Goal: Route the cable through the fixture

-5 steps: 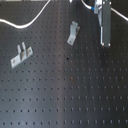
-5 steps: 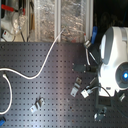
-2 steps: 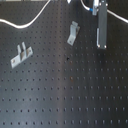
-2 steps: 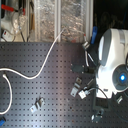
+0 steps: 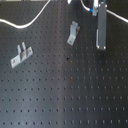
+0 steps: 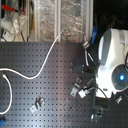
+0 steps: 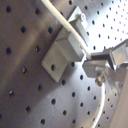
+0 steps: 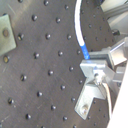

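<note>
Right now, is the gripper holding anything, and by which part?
The gripper holds the cable, jaws shut just past its blue-marked stretch, in the second wrist view.

**What sits on the surface**

You have a black surface (image 5: 60,95) dotted with holes. Two metal brackets rest on it, one (image 5: 20,55) toward the first exterior view's left, another (image 5: 73,33) near the middle. A white cable (image 6: 42,67) curves across it.

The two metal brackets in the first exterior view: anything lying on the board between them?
No. In the first exterior view the stretch between the left bracket and the right bracket is bare perforated board; the cable curves past behind them.
</note>
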